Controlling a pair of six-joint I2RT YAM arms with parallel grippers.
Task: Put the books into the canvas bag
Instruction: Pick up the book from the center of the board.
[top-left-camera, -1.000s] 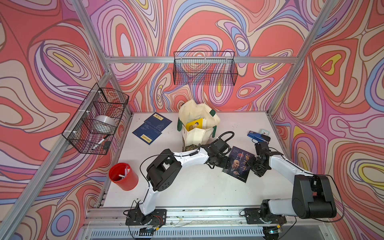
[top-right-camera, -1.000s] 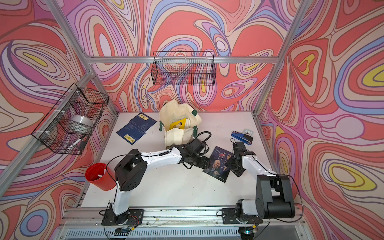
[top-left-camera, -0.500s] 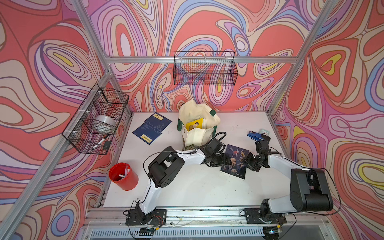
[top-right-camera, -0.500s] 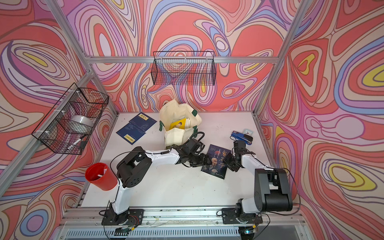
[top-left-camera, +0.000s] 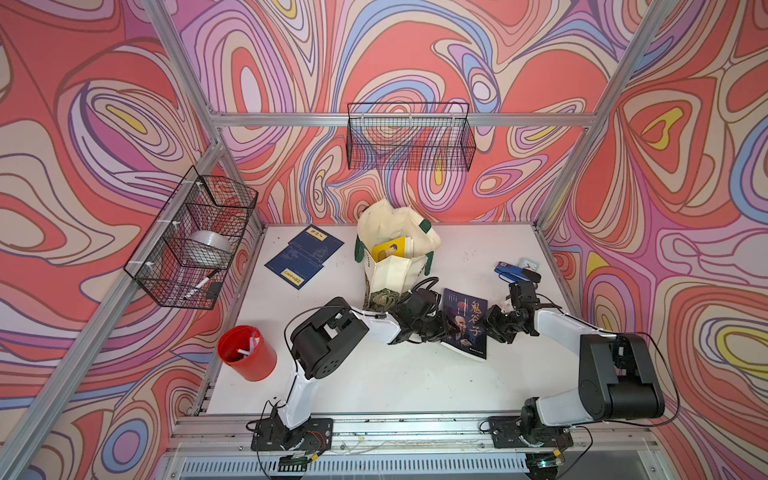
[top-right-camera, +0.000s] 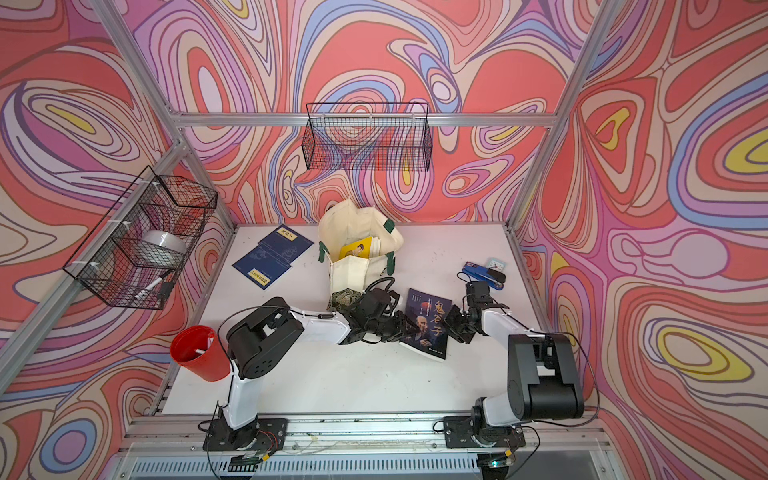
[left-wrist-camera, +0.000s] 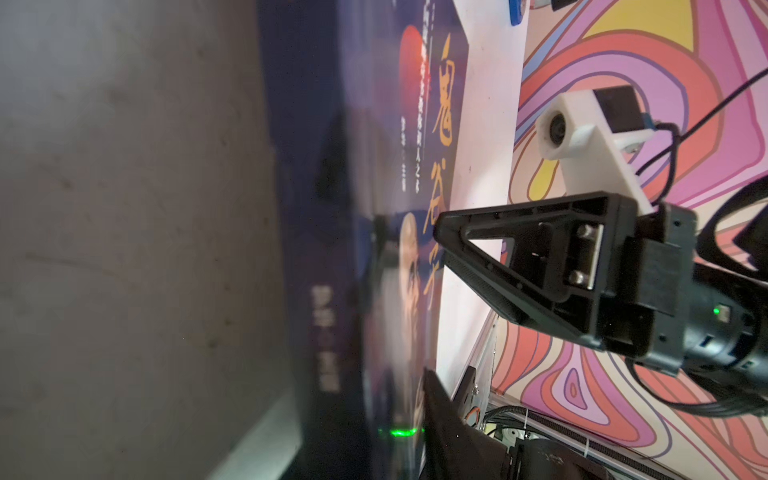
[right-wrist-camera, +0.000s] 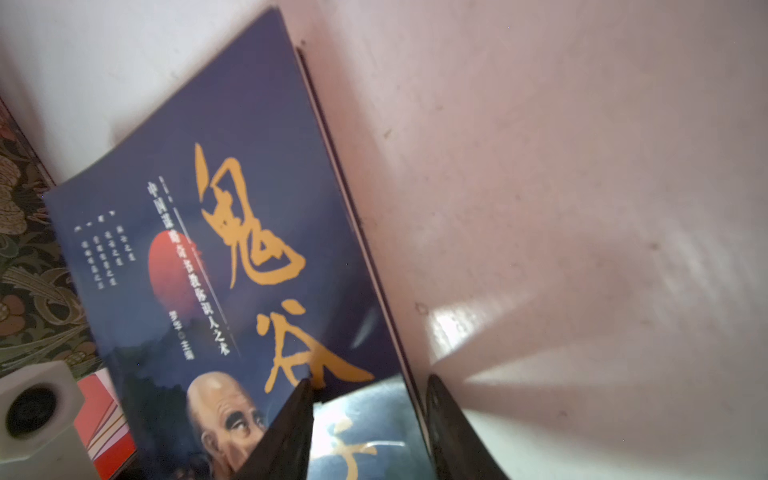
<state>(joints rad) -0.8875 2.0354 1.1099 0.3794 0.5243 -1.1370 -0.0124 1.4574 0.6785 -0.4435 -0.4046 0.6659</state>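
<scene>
The dark paperback (top-left-camera: 467, 322) with the bald man's face is the one in play here, lying on the table (top-left-camera: 395, 386) just in front of the canvas bag (top-left-camera: 395, 224), off the bag's leafy base toward the robot's right. The left hand (top-left-camera: 444, 329) is sitting on the bag side of that book and looks to be about to pinch its long edge, jaws still partly open and closing on the thin cover. The right hand (right-wrist-camera: 370, 380) is posted at the opposite edge with its jaws standing apart. One finger (right-wrist-camera: 291, 415) is hovering over the cover and its mate is hanging past the edge, so it is straddling, not clamping. The bag is standing upright with its mouth gaping, and a yellow cartoon-cover book (top-left-camera: 388, 250) is already showing inside. Two navy books (top-left-camera: 305, 257) are waiting flat on the table at the bag's far side, toward the robot's left. I'm reading this as the pickup of the dark paperback. The next move is calling for a lift and a tilt, carrying the book over the bag's rim and feeding it in edge-first without snagging the green handles (top-left-camera: 358, 251) or toppling the soft bag.
</scene>
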